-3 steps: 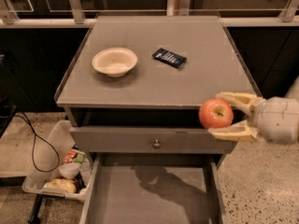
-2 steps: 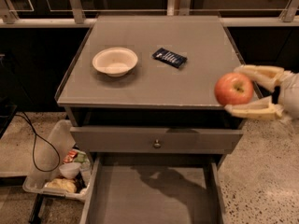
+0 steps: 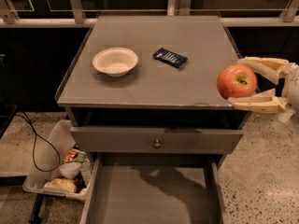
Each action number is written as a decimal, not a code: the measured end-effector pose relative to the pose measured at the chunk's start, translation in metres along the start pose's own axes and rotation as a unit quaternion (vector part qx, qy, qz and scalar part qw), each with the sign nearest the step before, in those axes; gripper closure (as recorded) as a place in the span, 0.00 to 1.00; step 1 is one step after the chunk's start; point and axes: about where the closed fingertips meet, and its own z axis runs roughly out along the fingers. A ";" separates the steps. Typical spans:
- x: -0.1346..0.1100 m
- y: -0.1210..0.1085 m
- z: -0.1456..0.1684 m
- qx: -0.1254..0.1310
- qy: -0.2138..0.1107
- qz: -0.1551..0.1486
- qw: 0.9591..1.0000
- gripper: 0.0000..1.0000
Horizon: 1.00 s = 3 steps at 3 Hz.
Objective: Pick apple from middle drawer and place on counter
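While tool clasps apple, red skin with yellowish patches, seemingly beside counter

The pale cream two-finger plastic gripper hangs just off the right front corner of the smooth grey square counter, closed on the small round red apple with yellowish patches. Its fingers are long, tapered and faceted, ivory on top and a duller tan underneath. The lower one is flat and blade-like with a squared tip; the upper is knuckled, with a bend partway along. Behind the pincer sits a rounded white wrist housing — smooth, greyish in shadow, cut off by the view's right edge.
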 end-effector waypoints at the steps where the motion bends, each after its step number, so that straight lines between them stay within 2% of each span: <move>1: 0.002 -0.017 0.010 0.020 0.003 0.005 1.000 1.00; 2: 0.010 -0.055 0.031 0.054 0.003 0.026 0.998 1.00; 3: 0.022 -0.087 0.056 0.078 0.001 0.063 0.995 1.00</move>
